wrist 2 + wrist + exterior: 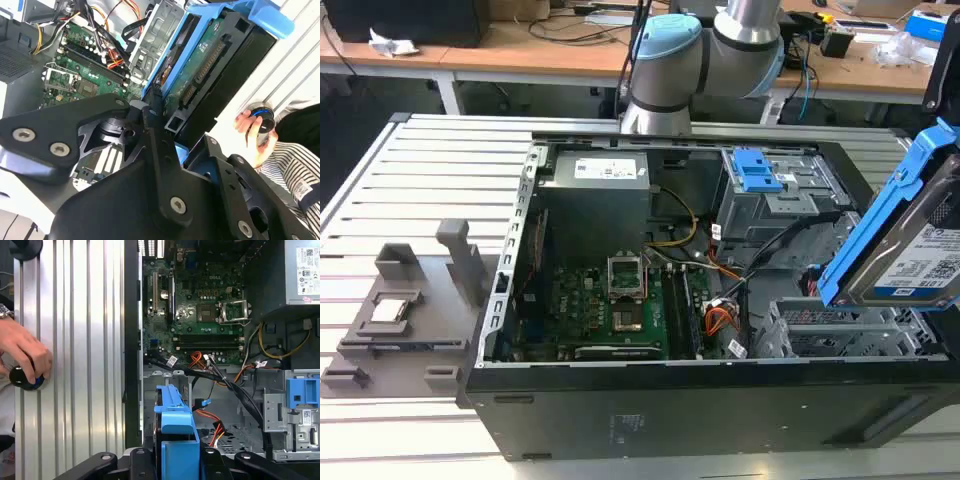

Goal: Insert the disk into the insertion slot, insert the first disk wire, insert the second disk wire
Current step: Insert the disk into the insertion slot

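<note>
1. A robotics lab or electronics workshop.
2. Wooden workbenches (pixel 520 45) strewn with cables cross the exterior view's top.
3. A slotted aluminium table (pixel 410 190) carries an opened computer case (pixel 620 410) at centre frame, with a robot arm (pixel 665 60) behind.

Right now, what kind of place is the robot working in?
Probably a robotics lab or electronics workshop. An open computer case sits on a slatted metal table, the robot arm grips the disk in its claw over it, and cluttered wooden workbenches stand behind.
</note>
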Available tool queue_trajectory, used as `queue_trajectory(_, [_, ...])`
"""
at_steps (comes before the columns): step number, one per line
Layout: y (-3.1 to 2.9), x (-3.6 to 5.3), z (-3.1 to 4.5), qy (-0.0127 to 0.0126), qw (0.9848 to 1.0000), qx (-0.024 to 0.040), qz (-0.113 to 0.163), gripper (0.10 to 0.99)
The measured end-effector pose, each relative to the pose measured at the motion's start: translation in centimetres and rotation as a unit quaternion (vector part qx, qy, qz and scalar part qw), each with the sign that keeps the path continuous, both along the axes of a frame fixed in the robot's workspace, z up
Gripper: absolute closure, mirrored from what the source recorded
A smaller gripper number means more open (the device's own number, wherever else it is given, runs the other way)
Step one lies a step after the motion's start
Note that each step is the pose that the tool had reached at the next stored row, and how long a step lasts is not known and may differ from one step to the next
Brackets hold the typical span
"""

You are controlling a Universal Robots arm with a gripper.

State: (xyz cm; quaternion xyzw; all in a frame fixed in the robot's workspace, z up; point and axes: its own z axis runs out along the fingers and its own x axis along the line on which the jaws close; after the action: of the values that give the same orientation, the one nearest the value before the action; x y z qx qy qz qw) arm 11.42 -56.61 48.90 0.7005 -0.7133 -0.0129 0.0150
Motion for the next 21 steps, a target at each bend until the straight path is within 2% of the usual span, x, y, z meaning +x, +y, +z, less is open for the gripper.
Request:
queue_trajectory(4, [0.0,-0.04,-0.55,0.0,1.0,0.0,0.0,0.722])
queue_trajectory(21, [0.0,-0.04,-1.44,0.0,1.0,0.0,0.0,0.722])
